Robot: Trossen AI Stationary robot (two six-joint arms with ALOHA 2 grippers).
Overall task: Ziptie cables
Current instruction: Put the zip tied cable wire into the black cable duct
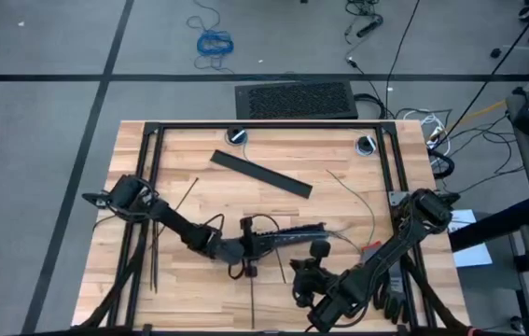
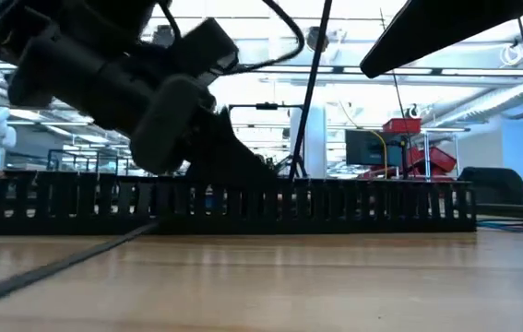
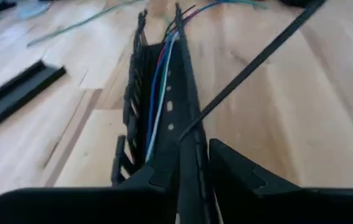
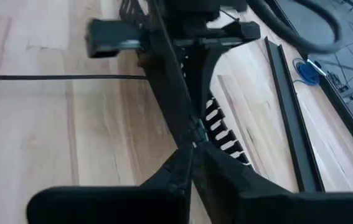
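Observation:
A black slotted bar [image 1: 287, 233] lies on the wooden table, seen side-on in the low view [image 2: 243, 207]. The cables [image 3: 157, 93], thin blue, red and pale wires, run along its channel, and their splayed ends [image 1: 343, 233] stick out of its right end. My left gripper [image 1: 243, 248] is shut on the bar near its middle. My right gripper [image 1: 297, 271], just near of the bar, is shut on nothing. A ziptie [image 3: 257, 59] slants from the bar's wall toward the right gripper. More zipties [image 1: 152, 252] lie loose on the table. My left gripper [image 3: 192, 146] pinches one side wall of the slotted bar near its middle. One finger is over the channel and one is outside it. The fingers come slanting down from the table's left, along the bar. The bar rests on the table. My right gripper [image 4: 192, 152] holds nothing between its two fingertips. The fingers point toward the bar and the left gripper. The ziptie slants up ahead of them, clear of the table.
A flat black bar [image 1: 259, 173] lies slantwise at the far middle. A loose ziptie [image 1: 251, 299] lies near the front edge and another [image 4: 58, 77] on the boards beside the right gripper. A thin loose wire [image 1: 362, 201] curves at the right. The black frame [image 1: 269, 126] borders the table.

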